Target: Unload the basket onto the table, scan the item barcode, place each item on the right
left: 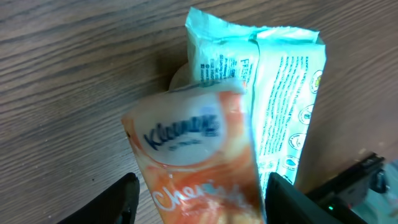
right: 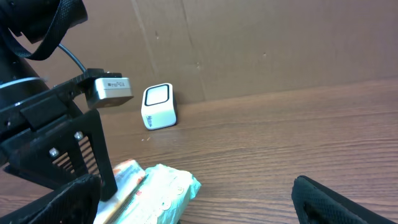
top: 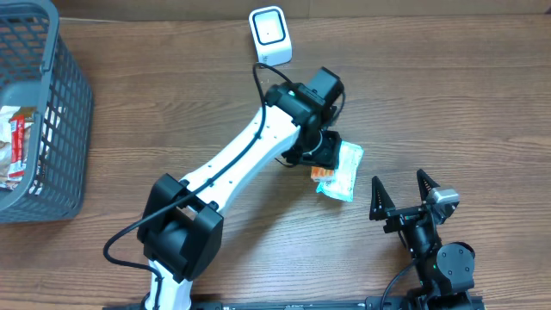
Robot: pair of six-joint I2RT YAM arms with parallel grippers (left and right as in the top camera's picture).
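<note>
Two packs lie together on the wooden table right of centre. One is an orange Kleenex tissue pack (top: pixel 322 176) (left: pixel 186 143) (right: pixel 127 171). It rests partly on a teal wipes pack (top: pixel 346 168) (left: pixel 286 81) (right: pixel 165 193). My left gripper (top: pixel 327 155) (left: pixel 202 180) is straight above them, open, its two fingers still well above the orange pack. The white barcode scanner (top: pixel 269 34) (right: pixel 158 106) stands at the table's far edge. My right gripper (top: pixel 400 194) (right: pixel 191 183) is open and holds nothing, just right of the packs.
A grey plastic basket (top: pixel 52 103) holding several packaged goods (top: pixel 13 146) stands at the left edge. The left arm (top: pixel 241 164) stretches diagonally across the middle of the table. A brown wall rises behind the scanner.
</note>
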